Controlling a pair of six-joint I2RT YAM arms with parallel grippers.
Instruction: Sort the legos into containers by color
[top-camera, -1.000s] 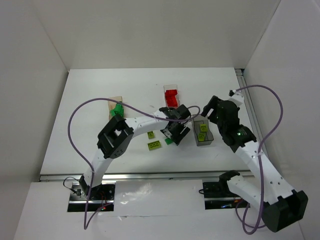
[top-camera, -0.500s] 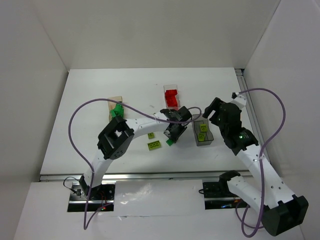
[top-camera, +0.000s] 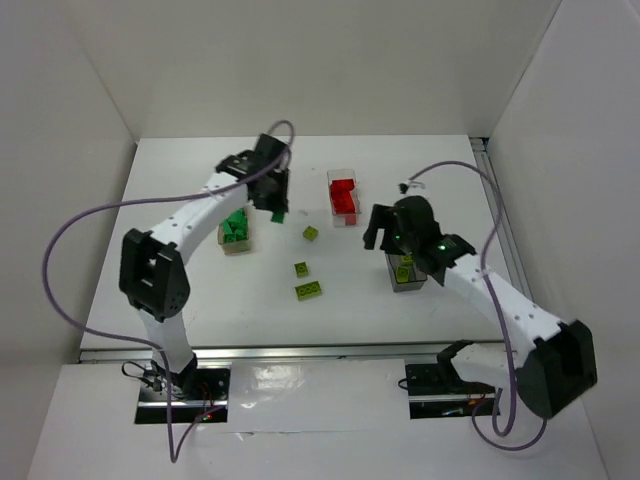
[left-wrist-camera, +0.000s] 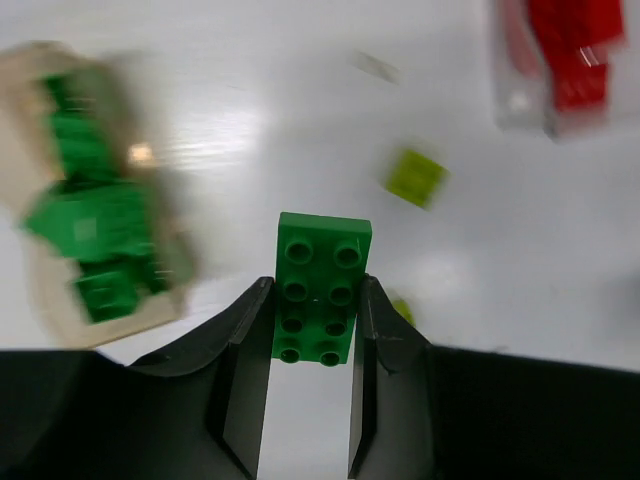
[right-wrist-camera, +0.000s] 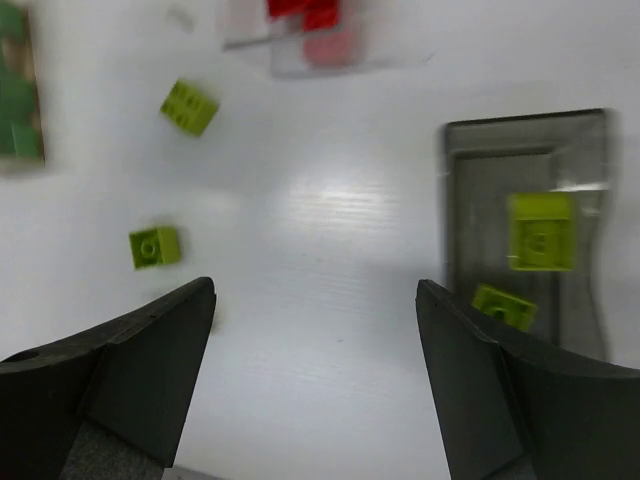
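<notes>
My left gripper (left-wrist-camera: 315, 300) is shut on a dark green lego (left-wrist-camera: 322, 288), its studs facing the camera. From above, this lego (top-camera: 281, 213) hangs just right of the tan wood container (top-camera: 224, 240), which holds several green legos (top-camera: 236, 226). The clear container (top-camera: 353, 180) holds red legos (top-camera: 343, 195). In the dark grey container (right-wrist-camera: 452, 200) lie two lime legos (right-wrist-camera: 541, 230). My right gripper (right-wrist-camera: 315, 300) stands open over bare table left of that container. Three lime legos (top-camera: 311, 232) (top-camera: 301, 268) (top-camera: 308, 290) lie loose mid-table.
White walls close the table at the back and both sides. Purple cables loop above both arms. The right arm (top-camera: 500, 300) stretches along the right side, past the grey container (top-camera: 392, 272). The left arm (top-camera: 180, 225) arches over the table's left part.
The left gripper closed on the green lego mid-table and carried it back-left beside the wood container. The right gripper moved left, off the grey container, and opened a little wider.
</notes>
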